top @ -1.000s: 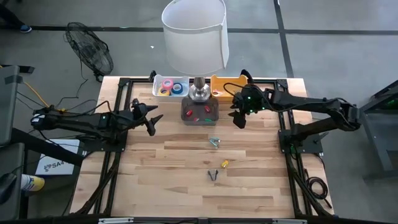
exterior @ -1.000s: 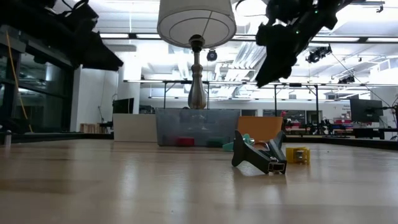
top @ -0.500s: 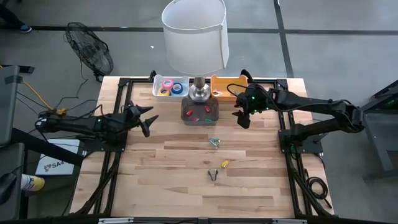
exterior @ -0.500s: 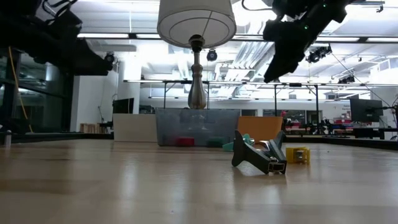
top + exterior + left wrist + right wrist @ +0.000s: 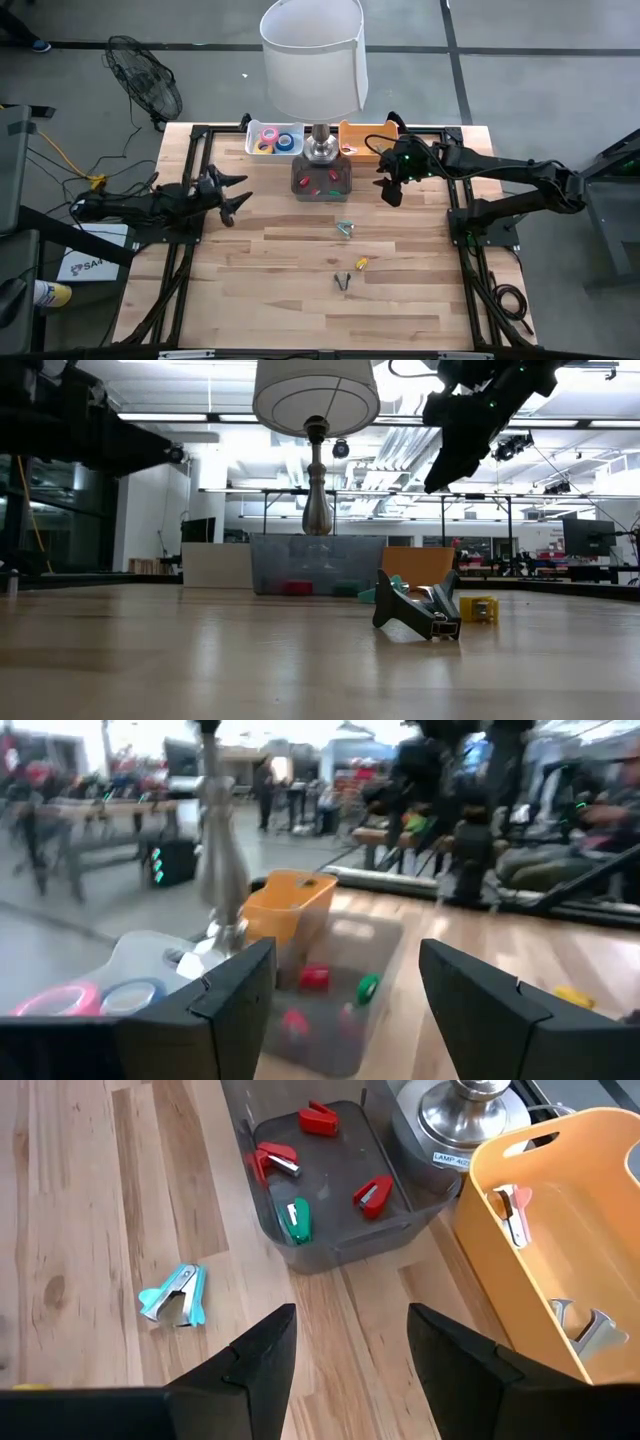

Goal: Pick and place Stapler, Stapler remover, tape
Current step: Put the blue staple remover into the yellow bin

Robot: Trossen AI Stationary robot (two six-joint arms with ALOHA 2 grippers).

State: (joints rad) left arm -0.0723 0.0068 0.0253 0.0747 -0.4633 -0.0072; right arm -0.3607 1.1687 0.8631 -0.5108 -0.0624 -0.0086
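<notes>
A teal stapler remover (image 5: 345, 229) (image 5: 175, 1295) lies on the table's middle. Nearer the front lie a small yellow stapler (image 5: 362, 263) and a black stapler remover (image 5: 343, 282) (image 5: 420, 610). Small red and green staplers (image 5: 290, 1180) lie in the grey tray (image 5: 303, 190). Pink, yellow and blue tape rolls (image 5: 273, 139) fill the white tray (image 5: 252, 146). My left gripper (image 5: 235, 202) (image 5: 345, 1010) hangs open at the table's left edge, pointing level. My right gripper (image 5: 392, 190) (image 5: 345, 1355) is open, raised to the right of the grey tray, slanting down.
A lamp with a big white shade (image 5: 312, 58) stands on its metal base (image 5: 320, 150) at the far middle. An orange bin (image 5: 352, 138) (image 5: 545, 1240) holding stapler removers sits to the right of the lamp base. Bare wood lies toward the near edge.
My left gripper has drawn back toward the table's left edge, tipping up to point level; it stays open with nothing between its fingers.
</notes>
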